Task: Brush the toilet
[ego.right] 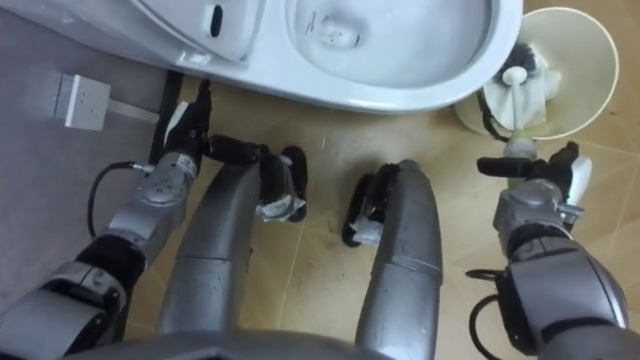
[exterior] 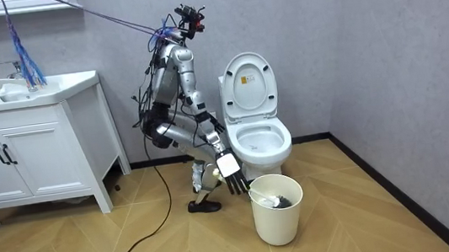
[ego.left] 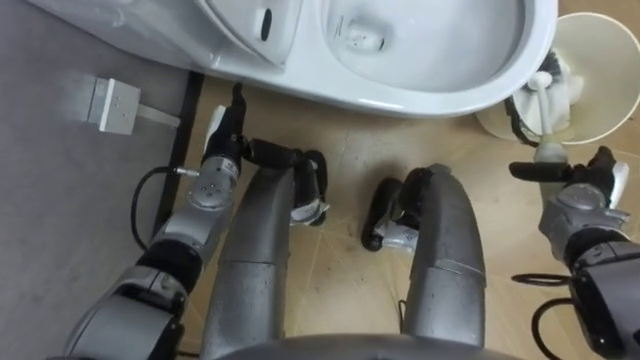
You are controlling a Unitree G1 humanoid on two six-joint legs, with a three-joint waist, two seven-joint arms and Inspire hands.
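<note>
Both hands show straight fingers, holding nothing: right hand (ego.left: 578,200) hovers just short of the toilet brush (ego.left: 541,100) standing in the bucket (ego.left: 600,60); left hand (ego.left: 222,150) points toward the toilet (ego.left: 400,100)

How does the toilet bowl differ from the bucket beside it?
The toilet bowl is oval and wider; the bucket is round and smaller. The bowl holds no tool; the bucket holds the brush. The bowl lies ahead of the robot, the bucket by its right hand. Both are white.
</note>
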